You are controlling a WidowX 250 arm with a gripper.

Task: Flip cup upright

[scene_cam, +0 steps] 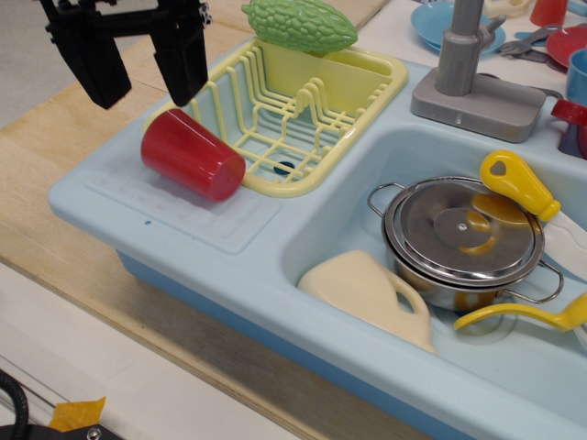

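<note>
Starting at the near edge of the wooden table point(55, 197), a scrap of yellow tape point(78, 412) sits low at the near-left corner. Next comes the pale blue toy sink unit point(211, 275), and down in its basin a cream cup with a handle point(367, 293) lies on its side, right beside a steel pot with its lid point(463, 240) on. A yellow spoon point(527, 316) curves along the pot's near right, a yellow-handled utensil point(518, 183) rests across its far rim. On the ribbed drainboard, toward the table's left edge, the red cup point(191, 154) lies tipped over, base pointing near-right, touching the yellow dish rack point(303, 119). Above its mouth end hangs the black gripper point(138, 64), fingers point(182, 60) spread well apart, nothing between them, clear of the cup. A bumpy green bitter gourd point(298, 23) perches on the rack's far rim. Grey faucet point(463, 69) stands behind the basin, with blue and red dishes point(459, 32) at the far-right corner.
</note>
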